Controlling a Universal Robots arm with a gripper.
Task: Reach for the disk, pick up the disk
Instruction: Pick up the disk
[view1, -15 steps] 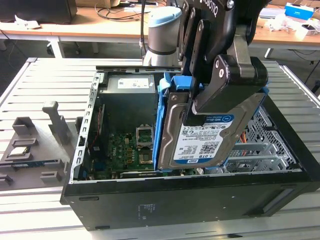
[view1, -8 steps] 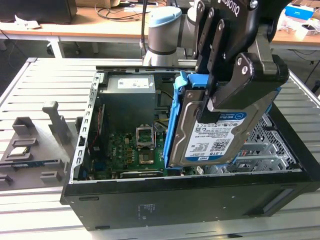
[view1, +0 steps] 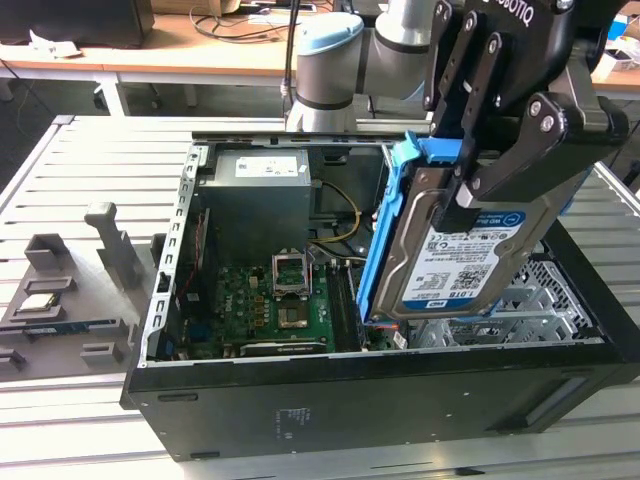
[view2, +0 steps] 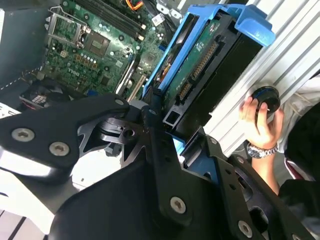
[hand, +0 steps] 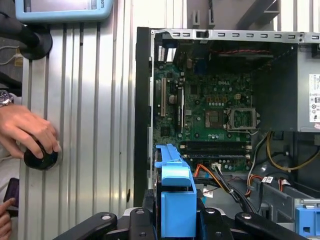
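Slatted metal bench (view1: 90, 160), open computer case (view1: 300, 400) on it: in the exterior view the claw (view1: 470, 200) is clamped on the disk (view1: 450, 250), lifted above the case. Second wrist view: blue rails between the fingers (view2: 155, 145). First wrist view: probably clear of its bay; the pick-up looks done, steady grip needed

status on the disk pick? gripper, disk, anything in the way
Gripper jaws shut on the disk. Disk held tilted above the open computer case, clear of the bay. A person's hand rests on the table beside the case.
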